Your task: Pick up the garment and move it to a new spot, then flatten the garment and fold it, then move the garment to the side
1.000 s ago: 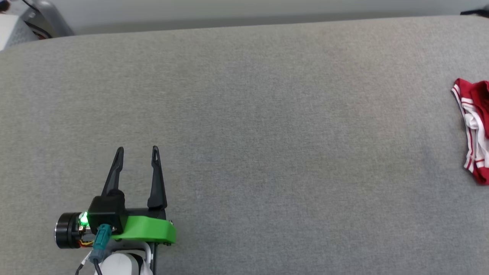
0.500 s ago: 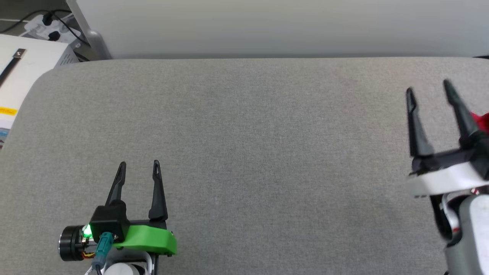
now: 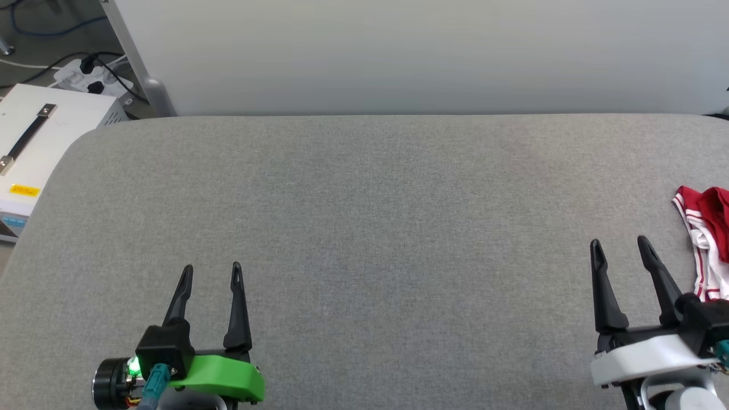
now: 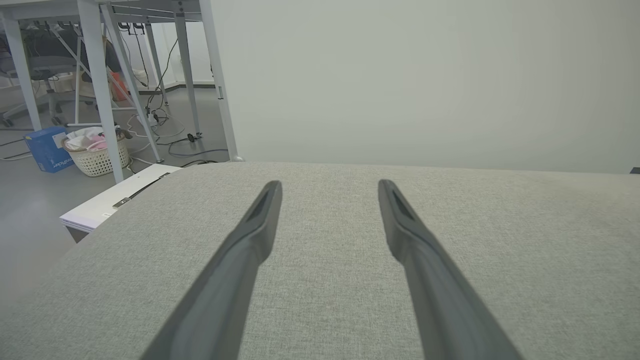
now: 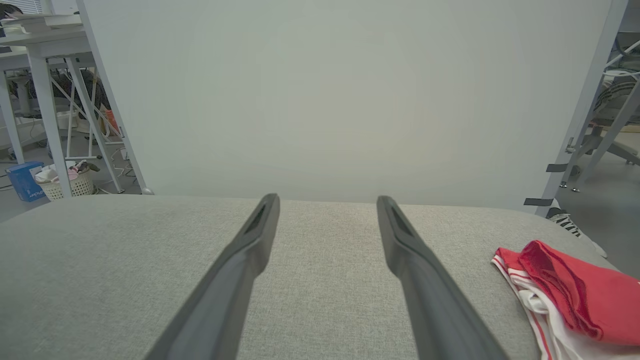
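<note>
Right gripper back nearer the robot, spread like left gripper, garment (lettering hidden) just beside.

Nothing legible is being picked up right now. A yellow sticker is spotted on the white case, its print too small to be read, and white marks on the blue box are blurred. No lettering is shown on the bunched garment.
</note>
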Available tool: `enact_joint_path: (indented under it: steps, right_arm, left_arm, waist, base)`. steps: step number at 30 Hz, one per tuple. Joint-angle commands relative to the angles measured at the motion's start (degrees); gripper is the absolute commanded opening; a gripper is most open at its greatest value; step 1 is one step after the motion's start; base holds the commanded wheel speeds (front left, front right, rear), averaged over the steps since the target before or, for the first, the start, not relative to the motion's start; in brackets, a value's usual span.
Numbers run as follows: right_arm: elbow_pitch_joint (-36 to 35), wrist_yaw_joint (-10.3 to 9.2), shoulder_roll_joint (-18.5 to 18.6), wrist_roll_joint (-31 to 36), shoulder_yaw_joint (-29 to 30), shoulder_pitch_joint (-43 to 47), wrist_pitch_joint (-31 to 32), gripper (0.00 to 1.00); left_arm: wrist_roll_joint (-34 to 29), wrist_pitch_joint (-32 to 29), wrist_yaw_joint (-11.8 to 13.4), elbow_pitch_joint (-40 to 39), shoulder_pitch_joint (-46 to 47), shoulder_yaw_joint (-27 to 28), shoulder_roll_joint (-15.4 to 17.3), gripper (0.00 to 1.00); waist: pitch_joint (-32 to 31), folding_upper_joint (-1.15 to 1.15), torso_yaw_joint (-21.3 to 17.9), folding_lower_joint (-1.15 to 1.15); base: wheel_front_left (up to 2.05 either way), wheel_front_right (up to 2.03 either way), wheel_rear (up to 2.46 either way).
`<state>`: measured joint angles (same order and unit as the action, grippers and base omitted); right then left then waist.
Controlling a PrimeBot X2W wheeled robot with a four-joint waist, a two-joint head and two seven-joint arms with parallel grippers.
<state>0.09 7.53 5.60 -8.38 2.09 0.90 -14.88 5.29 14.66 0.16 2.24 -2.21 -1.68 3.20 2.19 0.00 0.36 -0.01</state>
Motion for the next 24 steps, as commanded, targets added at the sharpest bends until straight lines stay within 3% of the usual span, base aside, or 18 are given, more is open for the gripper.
enact_joint_path:
  steps: [1, 17, 18, 24]
  right_arm:
    - [-0.3, -0.04, -0.3, -0.3, 0.3, 1.3, -0.1, 1.0]
    - [0.7, -0.04, -1.0, -1.6, -0.7, 6.2, -0.1, 1.0]
    - [0.6, 0.0, -0.9, -1.1, -0.7, 5.5, 0.0, 0.0]
    - [0.6, 0.0, -1.0, -0.7, -0.7, 5.3, 0.5, 0.0]
  left_arm:
    - [0.2, 0.3, -0.4, 0.2, -1.0, 0.0, -0.3, 1.0]
    - [0.6, 0.3, -1.6, 1.8, -3.0, -0.1, -0.3, 1.0]
    - [0.3, 0.0, -1.4, 1.8, -1.9, -0.1, 0.0, 0.0]
    - [0.1, -0.5, -1.4, 1.7, -1.7, 0.0, 0.0, 0.0]
  waist:
    - [-0.6, 0.0, -0.1, 0.01]
    - [-2.9, 0.0, -0.5, 0.01]
    - [-2.9, 0.0, -0.4, 0.01]
    - [-2.9, 0.0, -0.4, 0.01]
  base:
    - [0.0, 0.0, 0.0]
    - [0.0, 0.0, 0.0]
    - [0.0, 0.0, 0.0]
    - [0.0, 0.0, 0.0]
